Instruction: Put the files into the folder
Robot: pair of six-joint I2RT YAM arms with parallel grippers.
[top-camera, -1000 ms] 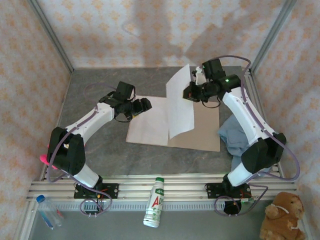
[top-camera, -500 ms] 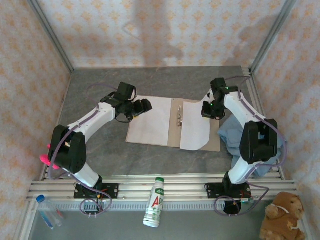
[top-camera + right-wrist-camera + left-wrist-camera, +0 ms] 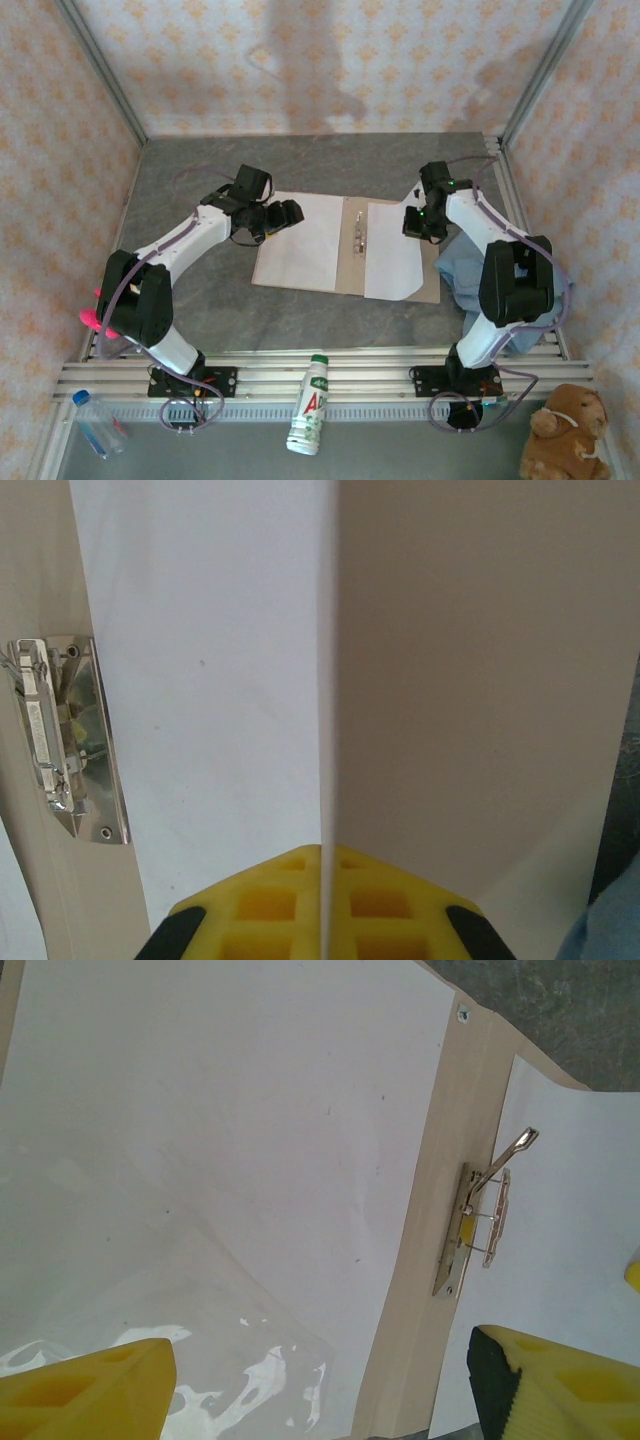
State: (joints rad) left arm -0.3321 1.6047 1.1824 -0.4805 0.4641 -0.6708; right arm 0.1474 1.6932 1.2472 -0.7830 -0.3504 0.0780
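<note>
Two robot arms: left arm (image 3: 185,238), right arm (image 3: 487,225). One open tan folder (image 3: 350,280) with one metal fastener (image 3: 358,232). Two white paper sheets: left sheet (image 3: 305,240), right sheet (image 3: 390,255). One light blue cloth (image 3: 460,275). Two bottles: white drink bottle (image 3: 312,405), clear water bottle (image 3: 95,420). One brown teddy bear (image 3: 562,435).

I see the tan folder (image 3: 350,272) lying open and flat at frame centre, its metal fastener (image 3: 357,232) along the spine. The first sheet (image 3: 300,240), blank white, lies flat on the left half. The second sheet (image 3: 390,255) covers the right half, with its right edge lifted.
</note>
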